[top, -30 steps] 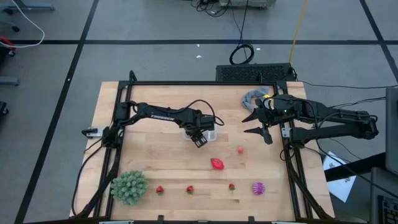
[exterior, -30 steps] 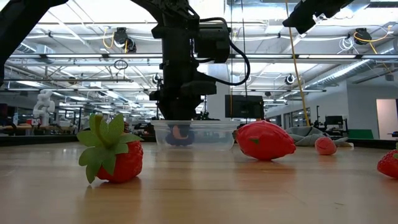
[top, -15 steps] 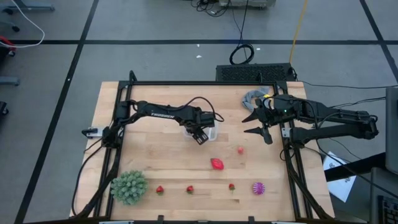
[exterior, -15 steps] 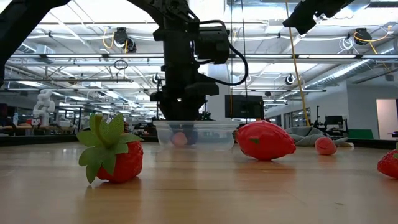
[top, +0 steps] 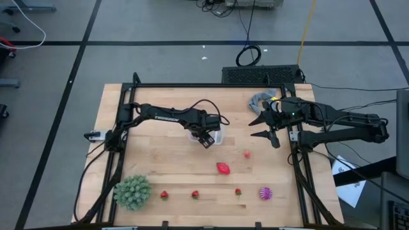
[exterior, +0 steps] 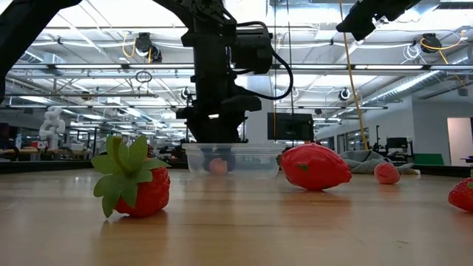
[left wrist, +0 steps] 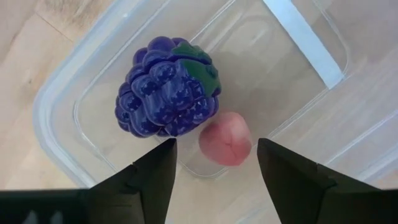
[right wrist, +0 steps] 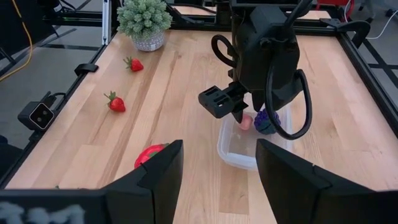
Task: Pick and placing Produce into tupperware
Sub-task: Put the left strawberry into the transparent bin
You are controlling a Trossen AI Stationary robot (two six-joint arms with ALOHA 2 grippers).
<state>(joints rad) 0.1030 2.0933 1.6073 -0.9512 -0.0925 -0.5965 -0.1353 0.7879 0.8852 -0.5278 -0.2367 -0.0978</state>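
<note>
High view: you see the left gripper (top: 206,137) over the tupperware (top: 218,135) at mid-table (top: 153,166). The right gripper (top: 265,125) waits near the far right edge beside the grey cloth (top: 259,101), fingers spread. A large red fruit (top: 223,168) and a small pink one (top: 246,154) lie between the tupperware and the near row: three small strawberries (top: 195,194), a magenta spiky ball (top: 265,193) and a green potted plant (top: 133,191).

Low view: you see the left arm (exterior: 218,66) standing over the tupperware (exterior: 236,159), a pink fruit (exterior: 217,166) visible through its wall. A strawberry (exterior: 137,185) sits nearest, the large red fruit (exterior: 315,166) just right of the tub.

Left wrist view: your left gripper (left wrist: 214,165) is released, holding nothing. Below it, a purple berry (left wrist: 166,87) and a pink fruit (left wrist: 225,138) lie touching inside the tupperware (left wrist: 56,118).

Right wrist view: your right gripper (right wrist: 217,168) is released and empty, facing the left arm (right wrist: 264,50) over the tupperware (right wrist: 233,152).
</note>
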